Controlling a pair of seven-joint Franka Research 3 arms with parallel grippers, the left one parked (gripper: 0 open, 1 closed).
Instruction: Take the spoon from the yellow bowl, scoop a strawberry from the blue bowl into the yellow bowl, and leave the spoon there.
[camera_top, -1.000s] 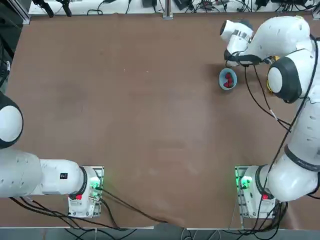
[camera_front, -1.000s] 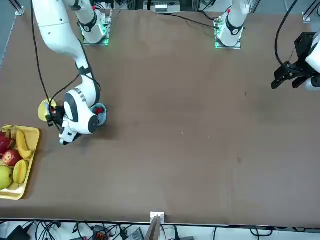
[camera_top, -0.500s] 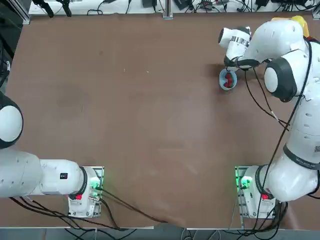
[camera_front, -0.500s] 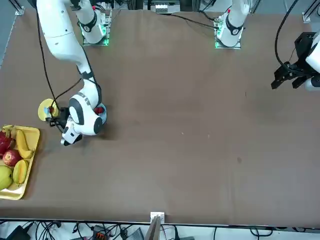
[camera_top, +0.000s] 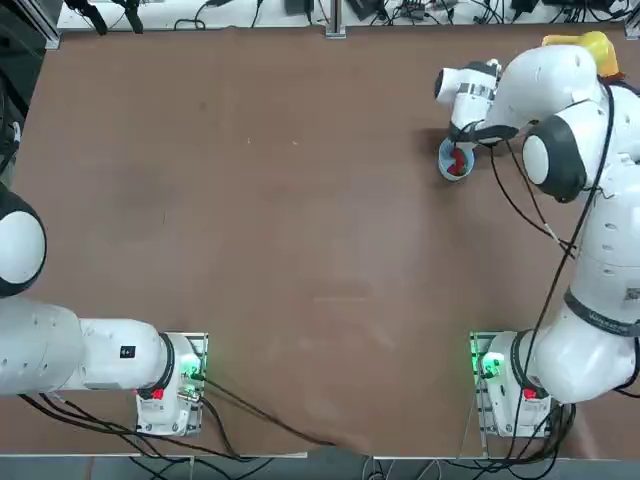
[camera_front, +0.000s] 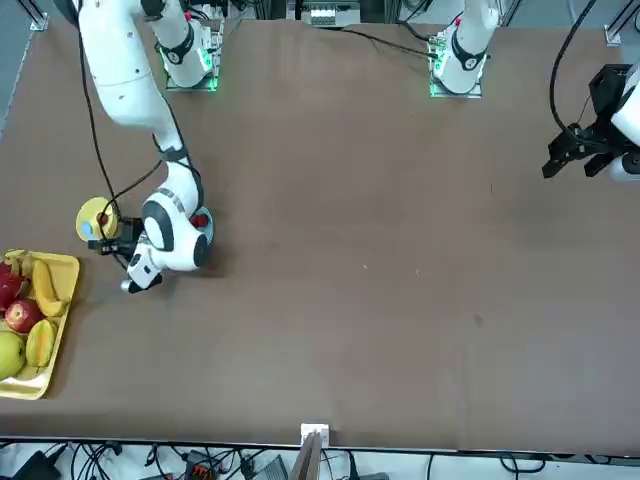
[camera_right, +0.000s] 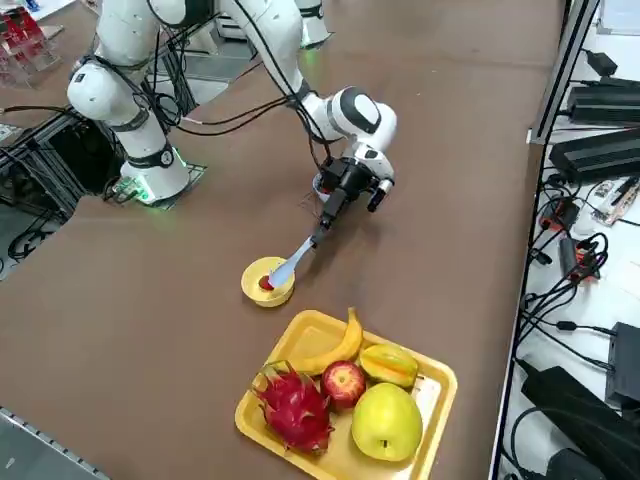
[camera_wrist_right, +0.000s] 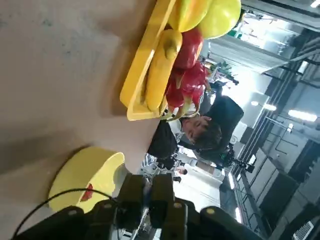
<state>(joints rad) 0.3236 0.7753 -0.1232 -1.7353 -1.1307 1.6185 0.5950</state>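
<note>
Over yellow bowl (camera_right: 267, 281), pale spoon (camera_right: 291, 262) — tilted, strawberry (camera_right: 266, 283) inside

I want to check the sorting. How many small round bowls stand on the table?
2. The yellow bowl stands beside the fruit tray; the blue bowl sits under the right arm's wrist, partly hidden.

My top view straight down, front facing me across the table (camera_front: 400, 300), side raised diagonal, wrist close, all but the top sharing the yellow bowl (camera_right: 267, 282).
</note>
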